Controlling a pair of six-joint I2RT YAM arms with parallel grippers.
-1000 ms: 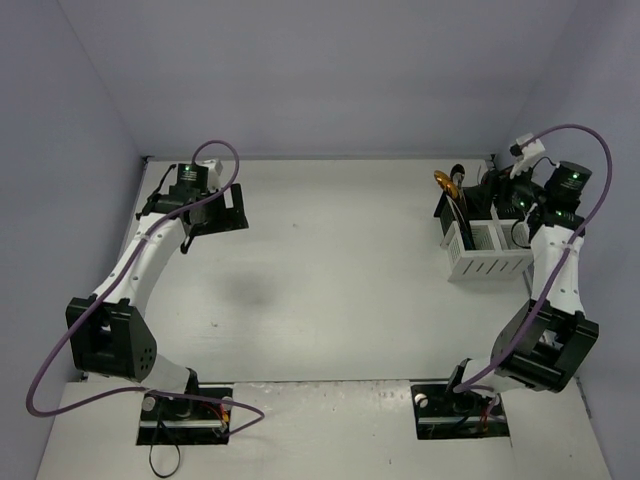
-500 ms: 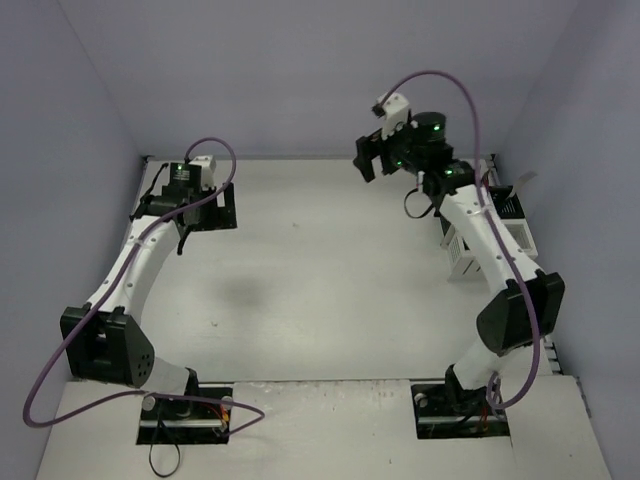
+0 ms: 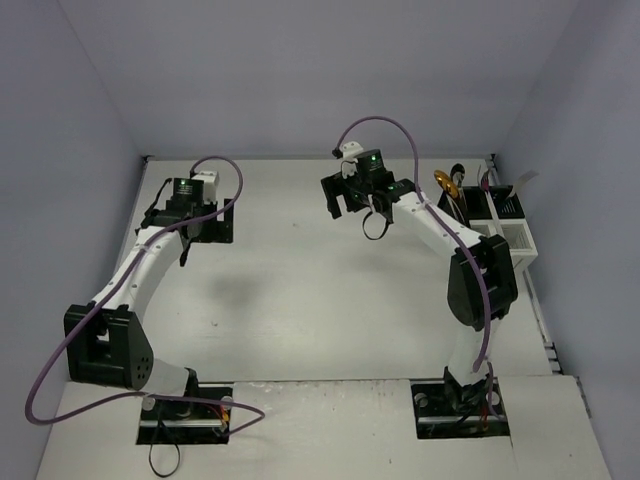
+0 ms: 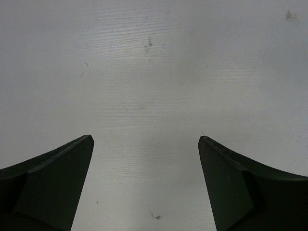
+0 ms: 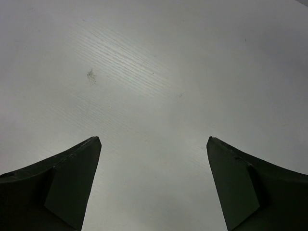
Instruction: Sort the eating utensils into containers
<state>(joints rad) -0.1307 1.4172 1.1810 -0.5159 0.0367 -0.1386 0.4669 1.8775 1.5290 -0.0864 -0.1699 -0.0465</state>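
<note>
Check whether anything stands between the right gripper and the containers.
Nothing visible on the table lies between the right gripper and the containers at the far right edge. Only that arm's own forearm crosses above the stretch. The gripper is open and empty.

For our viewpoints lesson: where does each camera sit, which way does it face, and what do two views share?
Top: above and behind the arms, looking down on table, bins, left gripper, right gripper.
Left wrist: on that wrist, facing the table; open fingers show.
Right wrist: likewise; open fingers show.
Shared by all: the table.
</note>
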